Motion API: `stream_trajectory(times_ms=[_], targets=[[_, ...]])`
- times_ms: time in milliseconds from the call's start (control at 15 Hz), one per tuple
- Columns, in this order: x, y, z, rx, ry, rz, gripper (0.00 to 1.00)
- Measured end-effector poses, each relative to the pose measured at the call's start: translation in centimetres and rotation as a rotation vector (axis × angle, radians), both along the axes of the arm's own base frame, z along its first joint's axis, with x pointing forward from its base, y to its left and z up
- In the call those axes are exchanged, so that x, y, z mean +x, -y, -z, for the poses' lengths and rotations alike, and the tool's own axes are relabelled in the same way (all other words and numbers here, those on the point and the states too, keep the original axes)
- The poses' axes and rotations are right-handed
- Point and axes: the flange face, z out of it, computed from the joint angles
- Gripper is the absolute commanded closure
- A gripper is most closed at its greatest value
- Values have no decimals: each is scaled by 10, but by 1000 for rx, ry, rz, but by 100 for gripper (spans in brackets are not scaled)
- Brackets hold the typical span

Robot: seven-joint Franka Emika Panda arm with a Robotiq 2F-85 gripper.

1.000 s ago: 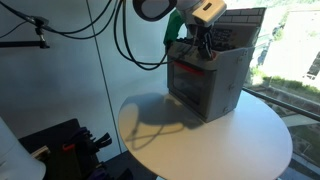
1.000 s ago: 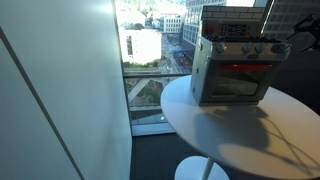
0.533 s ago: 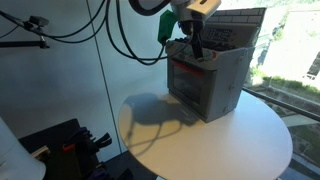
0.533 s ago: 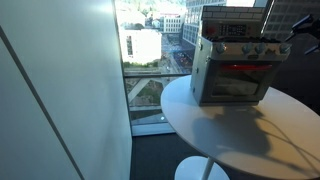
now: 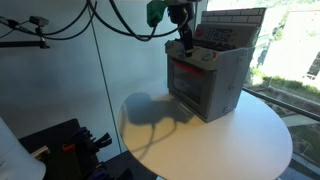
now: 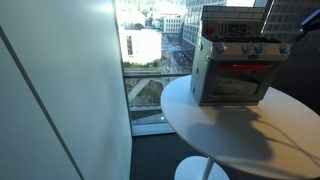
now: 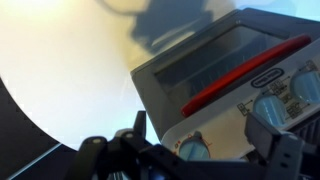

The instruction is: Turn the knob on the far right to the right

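A grey toy oven (image 5: 207, 82) stands on the round white table (image 5: 220, 140); it also shows in an exterior view (image 6: 234, 75). In the wrist view its front has a red handle (image 7: 245, 70) and a row of pale blue knobs. The end knob (image 7: 194, 149) lies between my gripper's (image 7: 200, 140) two dark fingers. The fingers are spread wide on either side of it and do not touch it. Further knobs (image 7: 270, 106) follow along the panel. In an exterior view the gripper (image 5: 186, 44) hangs over the oven's top front corner.
A tall window with a city view (image 6: 150, 50) lies behind the oven. A glass wall (image 5: 60, 70) and dark equipment (image 5: 70, 145) stand beside the table. Black cables (image 5: 120, 30) hang from the arm above the table.
The arm has swung along the oven's top edge toward its corner over the last second. The gripper has stayed open. The oven has not moved.
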Motion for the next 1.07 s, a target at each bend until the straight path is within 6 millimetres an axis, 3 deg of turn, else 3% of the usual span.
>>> stream_trajectory(times_ms=[1067], targets=[[-55,-21,-57,-78,-379,-214,0]])
